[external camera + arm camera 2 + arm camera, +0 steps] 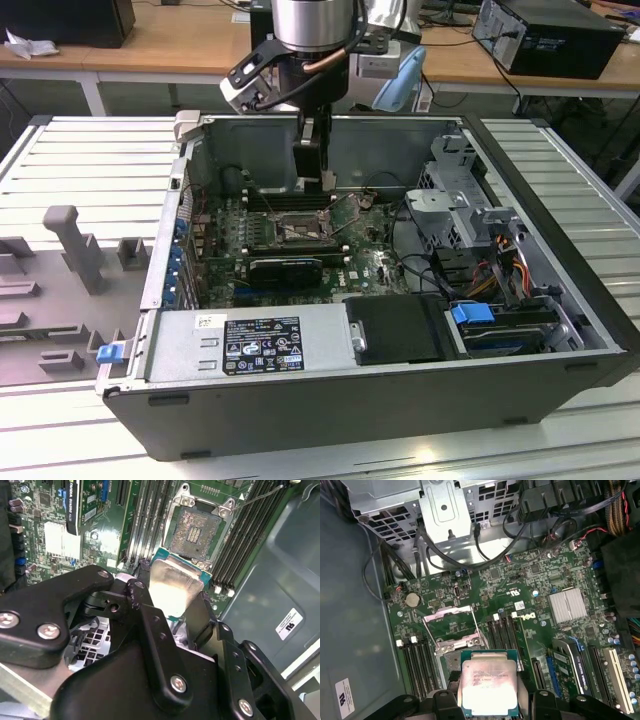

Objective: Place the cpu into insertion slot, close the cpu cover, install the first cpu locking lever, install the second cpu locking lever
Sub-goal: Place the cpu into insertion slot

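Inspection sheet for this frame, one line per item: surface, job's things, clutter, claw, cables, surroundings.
Surface: slatted metal table carrying an open computer case.
Job's things: cpu held just short of the insertion slot, which is bare; cpu cover raised open.
Clutter: grey fixture blocks on the exterior view's left.
Claw: shut on the cpu.
Cables: wire bundle loose beside the drive cage.
Surroundings: wooden desks behind, with a black box.

Silver arm (pixel 310 22), black gripper (pixel 313 181), silver screws (pixel 178 683).
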Controlling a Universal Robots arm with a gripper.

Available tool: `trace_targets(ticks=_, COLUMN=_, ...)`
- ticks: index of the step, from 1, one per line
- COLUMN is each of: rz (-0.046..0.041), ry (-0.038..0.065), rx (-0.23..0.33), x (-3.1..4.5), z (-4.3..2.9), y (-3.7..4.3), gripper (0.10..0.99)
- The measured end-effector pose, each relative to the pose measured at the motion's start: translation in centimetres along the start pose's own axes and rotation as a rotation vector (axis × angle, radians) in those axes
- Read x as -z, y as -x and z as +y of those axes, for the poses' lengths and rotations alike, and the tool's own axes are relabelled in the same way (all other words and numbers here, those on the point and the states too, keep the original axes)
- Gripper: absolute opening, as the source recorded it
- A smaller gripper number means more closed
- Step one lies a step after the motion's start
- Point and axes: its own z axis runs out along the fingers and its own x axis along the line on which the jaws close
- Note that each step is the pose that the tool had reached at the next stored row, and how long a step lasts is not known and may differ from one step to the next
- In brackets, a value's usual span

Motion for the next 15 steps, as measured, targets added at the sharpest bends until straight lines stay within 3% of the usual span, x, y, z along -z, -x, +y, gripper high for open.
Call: trace_targets(ticks=15, rz=-0.0001, ry=0.0, rx=0.0, x=-1.01, z=-0.09, y=0.02, gripper=0.529)
